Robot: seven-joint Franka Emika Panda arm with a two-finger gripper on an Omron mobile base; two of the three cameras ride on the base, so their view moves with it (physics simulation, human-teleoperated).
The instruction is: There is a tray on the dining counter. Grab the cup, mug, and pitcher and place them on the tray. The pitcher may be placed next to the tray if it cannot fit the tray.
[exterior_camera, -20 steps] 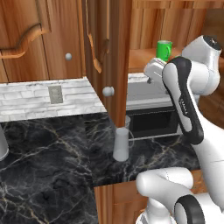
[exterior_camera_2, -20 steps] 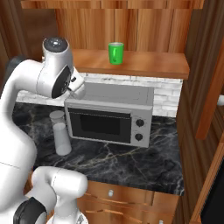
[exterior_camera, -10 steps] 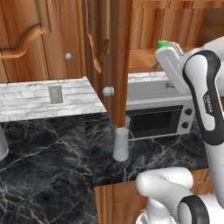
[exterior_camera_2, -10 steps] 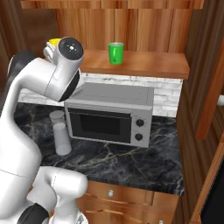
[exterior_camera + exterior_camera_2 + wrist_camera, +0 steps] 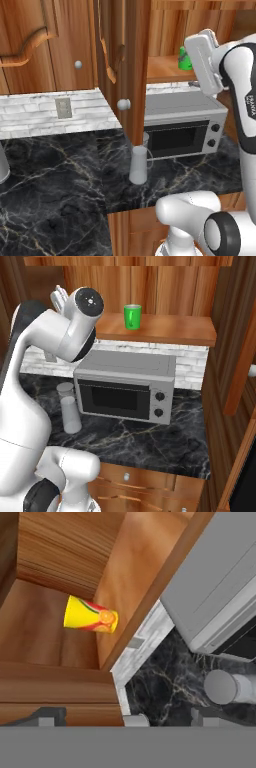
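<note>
Ahead of my spread, empty pincer (image 5: 122,714), a yellow cup (image 5: 91,615) on a wooden shelf (image 5: 135,572); black marble counter (image 5: 165,687) below.

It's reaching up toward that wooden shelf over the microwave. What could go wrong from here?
The yellow cup stands on a narrow wooden shelf under cabinets, so the open gripper might clip the wood or knock the cup over. The grey pitcher stands on the counter beside the microwave; the arm could bump it on the way down.

The mug (image 5: 132,317) stands on the shelf (image 5: 165,331) above the microwave (image 5: 127,387) — pitcher (image 5: 71,414) just left of it.
</note>
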